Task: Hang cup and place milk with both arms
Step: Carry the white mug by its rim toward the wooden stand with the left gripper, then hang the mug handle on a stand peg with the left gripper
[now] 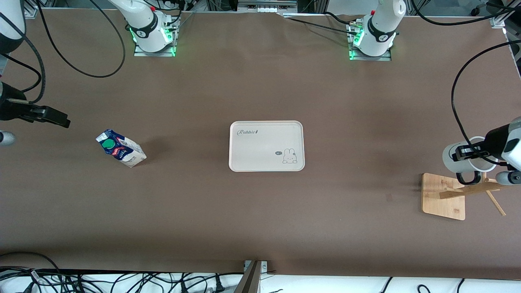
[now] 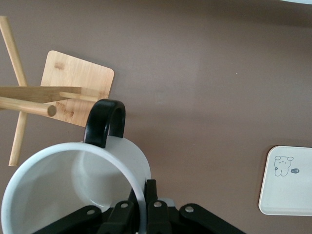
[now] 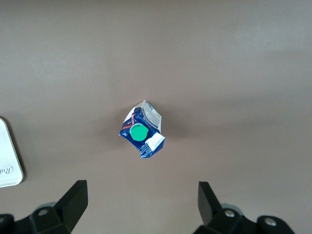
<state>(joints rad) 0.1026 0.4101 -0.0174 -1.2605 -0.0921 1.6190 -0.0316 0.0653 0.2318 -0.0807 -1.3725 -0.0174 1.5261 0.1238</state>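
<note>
The white cup hangs tipped in my left gripper, its black loop handle just over the wooden rack. In the left wrist view the gripper is shut on the cup's rim wall, with the handle close to a rack peg and apart from it. The milk stands on the table toward the right arm's end. My right gripper is open and empty in the air beside it. In the right wrist view the milk lies ahead of that gripper.
A white rabbit-print tray lies at the table's middle; it also shows in the left wrist view and its edge shows in the right wrist view. The rack's flat base and slanted pegs stand near the left arm's end.
</note>
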